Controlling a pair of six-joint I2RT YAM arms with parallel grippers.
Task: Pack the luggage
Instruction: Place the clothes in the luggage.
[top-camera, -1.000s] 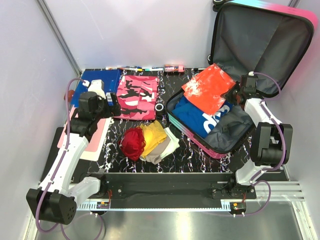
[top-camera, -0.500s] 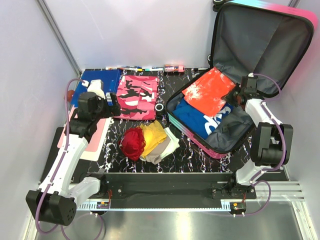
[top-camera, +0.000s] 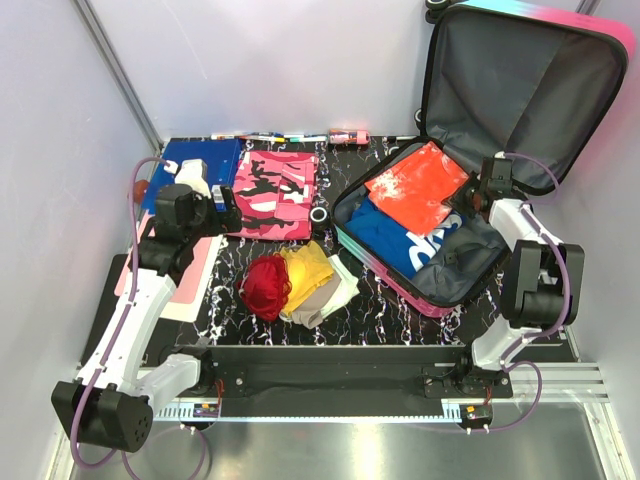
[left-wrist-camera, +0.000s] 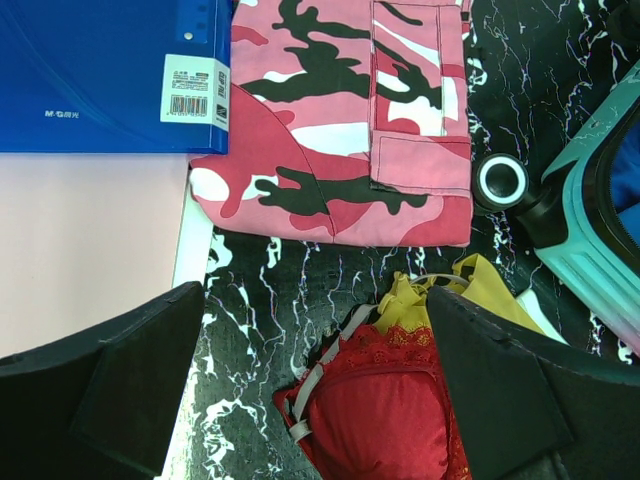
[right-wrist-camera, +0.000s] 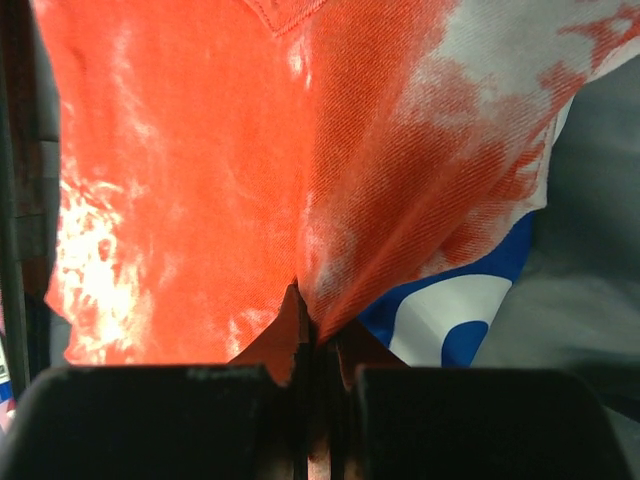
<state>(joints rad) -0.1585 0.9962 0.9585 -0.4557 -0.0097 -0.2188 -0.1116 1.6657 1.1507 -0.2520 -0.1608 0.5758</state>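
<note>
— Since a second ago the orange shirt (top-camera: 415, 188) has sunk lower into the luggage (top-camera: 386, 268), which lies open on the right side of the desk (top-camera: 230, 310), lid upright.
— And the right claw (top-camera: 463, 196)?
— From above, it sits at the shirt's edge. Its wrist view shows it pinched tight on that cloth, over a blue garment (right-wrist-camera: 500, 268).
— The left claw (left-wrist-camera: 318, 400)?
— Spread wide above a red bra (left-wrist-camera: 380, 420), near a pink camouflage cloth (left-wrist-camera: 340, 120).
</note>
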